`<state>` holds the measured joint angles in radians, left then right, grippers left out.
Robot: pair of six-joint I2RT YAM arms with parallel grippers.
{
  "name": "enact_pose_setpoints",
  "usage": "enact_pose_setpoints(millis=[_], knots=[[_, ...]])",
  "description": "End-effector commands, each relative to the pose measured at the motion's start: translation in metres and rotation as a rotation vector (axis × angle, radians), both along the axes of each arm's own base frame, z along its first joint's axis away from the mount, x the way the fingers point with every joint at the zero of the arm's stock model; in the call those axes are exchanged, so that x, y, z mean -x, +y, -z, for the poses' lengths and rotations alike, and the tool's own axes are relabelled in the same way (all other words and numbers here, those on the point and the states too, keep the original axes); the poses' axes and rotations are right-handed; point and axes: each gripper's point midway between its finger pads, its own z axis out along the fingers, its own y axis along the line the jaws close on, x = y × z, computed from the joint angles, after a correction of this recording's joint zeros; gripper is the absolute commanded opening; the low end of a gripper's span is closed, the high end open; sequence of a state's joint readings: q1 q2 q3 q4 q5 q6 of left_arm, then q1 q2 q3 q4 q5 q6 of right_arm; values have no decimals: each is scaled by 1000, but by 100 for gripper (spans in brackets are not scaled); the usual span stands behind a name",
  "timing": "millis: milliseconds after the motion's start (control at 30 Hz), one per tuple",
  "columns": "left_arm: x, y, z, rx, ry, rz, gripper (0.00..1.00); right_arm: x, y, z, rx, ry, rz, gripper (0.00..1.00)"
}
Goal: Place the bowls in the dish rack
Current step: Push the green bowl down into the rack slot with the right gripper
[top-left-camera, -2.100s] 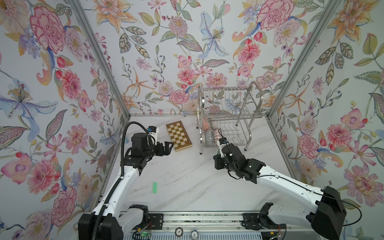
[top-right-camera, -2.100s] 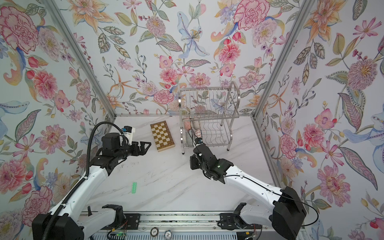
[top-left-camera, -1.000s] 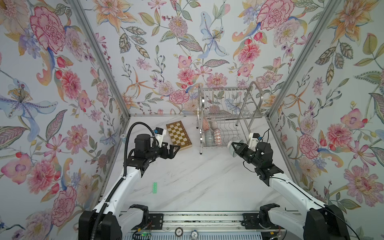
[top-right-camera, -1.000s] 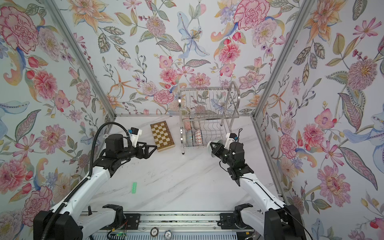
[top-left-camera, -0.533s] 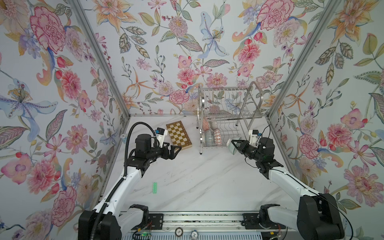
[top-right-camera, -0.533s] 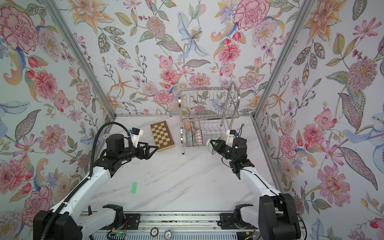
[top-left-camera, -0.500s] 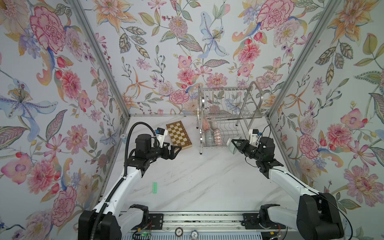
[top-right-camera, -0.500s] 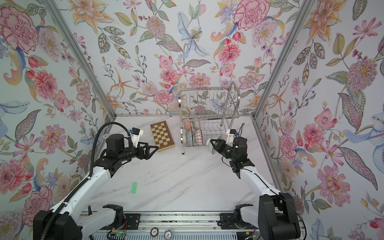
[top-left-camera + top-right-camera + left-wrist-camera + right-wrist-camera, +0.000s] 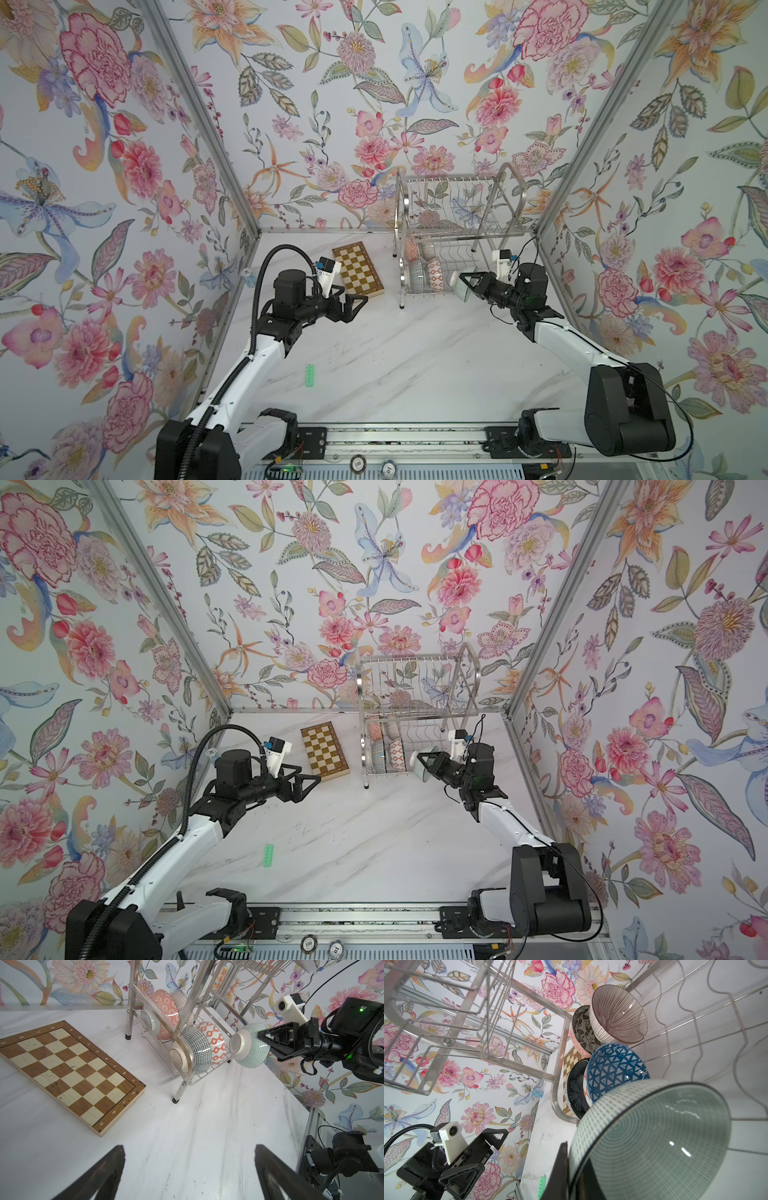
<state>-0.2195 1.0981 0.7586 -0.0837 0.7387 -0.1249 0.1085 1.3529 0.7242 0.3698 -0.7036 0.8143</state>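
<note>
Bowls (image 9: 616,1070) stood on edge in the dish rack's (image 9: 399,208) lower shelf, four as far as could be counted. The mint green bowl (image 9: 248,1047) was not yet slotted, clenched in the right gripper (image 9: 473,285) just beside that shelf. The left gripper (image 9: 355,302) hung released, empty, above the desk (image 9: 415,365).

A: Bowls (image 9: 199,1051)?
B: Five. Four in the dish rack (image 9: 399,208), right of centre in both top views; one mint bowl (image 9: 458,286) pinched in the right end effector (image 9: 467,286).
A: Rest?
B: One rack, one chessboard (image 9: 358,269), one green strip (image 9: 310,375), two end effectors counting the left end effector (image 9: 358,309).
</note>
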Motion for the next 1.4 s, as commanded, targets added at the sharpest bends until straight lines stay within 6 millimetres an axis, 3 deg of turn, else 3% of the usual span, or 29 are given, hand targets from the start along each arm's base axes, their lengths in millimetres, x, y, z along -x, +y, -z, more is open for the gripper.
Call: enact_pose_setpoints(millis=[0,867,1367], knots=[[6,-7,-3,6,-29,46,99,-10,3,-30,-1,-112,-45,0],[12,-12,0,-19,-36,72,99,-39,6,-24,-46,-115,-80,0],[14,-14,2,-36,-37,82,99,-66,4,-27,-66,-182,-45,0]])
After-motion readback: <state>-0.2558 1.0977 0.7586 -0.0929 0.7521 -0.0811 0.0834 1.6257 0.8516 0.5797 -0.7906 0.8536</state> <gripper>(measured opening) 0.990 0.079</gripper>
